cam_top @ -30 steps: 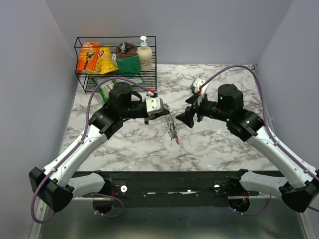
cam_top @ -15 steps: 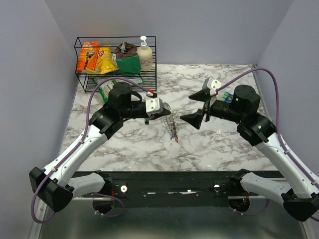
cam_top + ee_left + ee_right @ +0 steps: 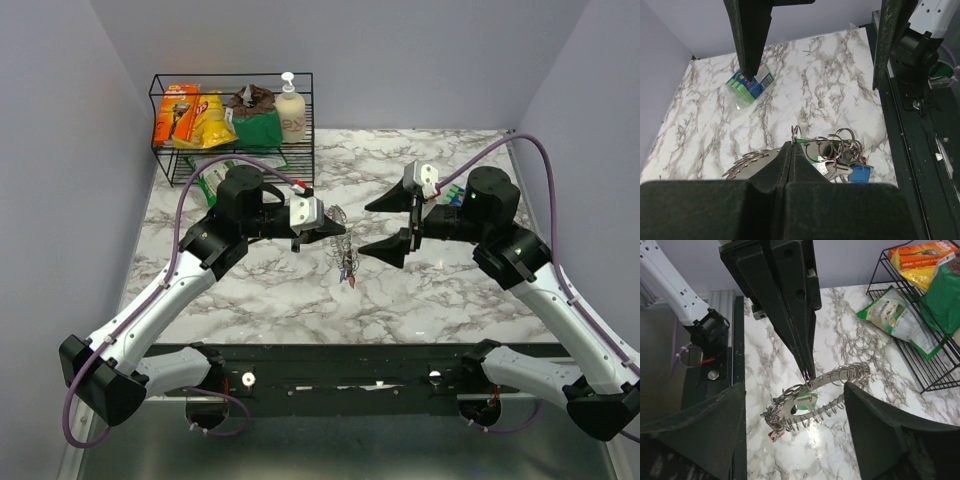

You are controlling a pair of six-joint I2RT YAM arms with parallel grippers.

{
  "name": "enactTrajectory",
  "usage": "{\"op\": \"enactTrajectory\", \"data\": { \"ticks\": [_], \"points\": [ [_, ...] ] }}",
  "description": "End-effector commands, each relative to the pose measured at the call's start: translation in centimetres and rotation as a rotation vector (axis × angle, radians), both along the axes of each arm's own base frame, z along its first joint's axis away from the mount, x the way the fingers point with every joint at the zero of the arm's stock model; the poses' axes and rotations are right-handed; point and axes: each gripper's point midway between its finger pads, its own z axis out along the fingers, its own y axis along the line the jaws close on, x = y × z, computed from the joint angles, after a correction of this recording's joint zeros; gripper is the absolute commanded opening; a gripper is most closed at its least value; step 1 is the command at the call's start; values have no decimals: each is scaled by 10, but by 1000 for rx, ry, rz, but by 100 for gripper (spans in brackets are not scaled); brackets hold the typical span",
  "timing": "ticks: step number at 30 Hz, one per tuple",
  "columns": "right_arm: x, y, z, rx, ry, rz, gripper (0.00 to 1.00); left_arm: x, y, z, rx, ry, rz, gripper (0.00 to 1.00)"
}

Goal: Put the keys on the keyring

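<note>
- Two grippers and one bunch here. The left gripper (image 3: 330, 232) is clamped shut on the keyring (image 3: 343, 252) and holds it up off the table (image 3: 260, 290), about mid-table between the arms.
- The right gripper (image 3: 366, 230) has its jaws spread wide with nothing in them. It points straight at the keyring from the right: near, not touching.
- The relation that matters: the keyring sits dead ahead of the right gripper, in line with the gap between its fingers. The left arm already has it, so I reckon any approach comes from the right.
- Long axis: from the top camera the bunch hangs down from the left fingertips. From the right wrist it stretches diagonally, low-left to high-right.
- The right wrist view shows the pinch point on the ring's edge, plus a green-tagged key (image 3: 807, 400) and a red-tagged key (image 3: 774, 435) in the bunch.
- The left wrist view hides that pinch behind its own fingers, but it shows a blue-tagged key (image 3: 858, 173) and a green-and-blue packet (image 3: 751, 84) lying on the marble beyond.
- Can't tell whether those tagged keys are properly threaded on.
</note>
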Motion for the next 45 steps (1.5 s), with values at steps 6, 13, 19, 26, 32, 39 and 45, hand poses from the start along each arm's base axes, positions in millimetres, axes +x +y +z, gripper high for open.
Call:
{"op": "enactTrajectory", "data": {
  "ticks": [6,13,19,26,32,39,45],
  "points": [
    [-7,6,17,54,-4,67,72,-19,-4,36,-117,-54,-96,0],
    [-6,9,14,57,12,82,63,-25,-7,43,-145,-42,-135,0],
    [-5,9,12,59,11,78,57,-28,-6,48,-158,-46,-143,0],
    [-5,10,9,59,20,83,49,-33,-6,54,-182,-39,-164,0],
    [-5,10,9,59,20,83,39,-36,-6,58,-198,-35,-176,0],
    [-6,11,8,60,27,90,24,-41,-6,65,-234,-34,-197,0],
    [-6,11,11,64,26,90,4,-40,-6,66,-234,-31,-200,0]
  ]
}}
